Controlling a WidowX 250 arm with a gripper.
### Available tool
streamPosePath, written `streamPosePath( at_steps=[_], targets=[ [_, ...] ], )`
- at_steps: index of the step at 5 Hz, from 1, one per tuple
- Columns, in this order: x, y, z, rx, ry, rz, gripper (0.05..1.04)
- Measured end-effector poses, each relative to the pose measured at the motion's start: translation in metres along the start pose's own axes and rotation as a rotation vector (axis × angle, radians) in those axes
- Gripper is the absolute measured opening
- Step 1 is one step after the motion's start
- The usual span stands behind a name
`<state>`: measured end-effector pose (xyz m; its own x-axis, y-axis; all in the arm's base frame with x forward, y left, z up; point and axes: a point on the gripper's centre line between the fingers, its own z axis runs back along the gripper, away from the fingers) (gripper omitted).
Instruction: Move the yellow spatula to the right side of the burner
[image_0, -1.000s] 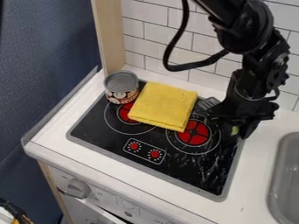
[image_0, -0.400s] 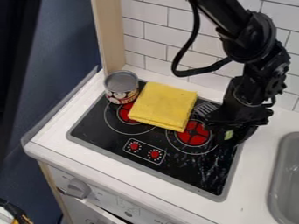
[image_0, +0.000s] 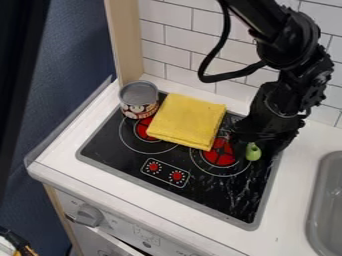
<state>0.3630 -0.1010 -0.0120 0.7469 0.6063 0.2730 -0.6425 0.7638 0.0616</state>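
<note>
Camera view: rounded green handle end of the spatula (image_0: 252, 151) juts from the black two-finger gripper (image_0: 256, 141), at the outer edge of the red-centred burner (image_0: 219, 152) nearer the grey sink (image_0: 326, 195). Fingers appear closed about the handle. Contact with the black stovetop (image_0: 200, 195): cannot tell. Handling estimate: light, stiff, not fragile; smooth handle may twist or slip. Best hold: mid-handle, squarely across its width, near the balance point, so the blade end does not droop.
</note>
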Motion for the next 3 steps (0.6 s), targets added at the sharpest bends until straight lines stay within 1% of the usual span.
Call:
streamPosePath(
  at_steps=[1,2,3],
  targets=[
    [0.002,0.002,0.009,-0.007,-0.006,0.022,1.002],
    [0.013,0.001,0.047,-0.088,-0.024,0.074,1.001],
    [0.03,0.009,0.07,-0.143,-0.026,0.138,1.001]
  ],
)
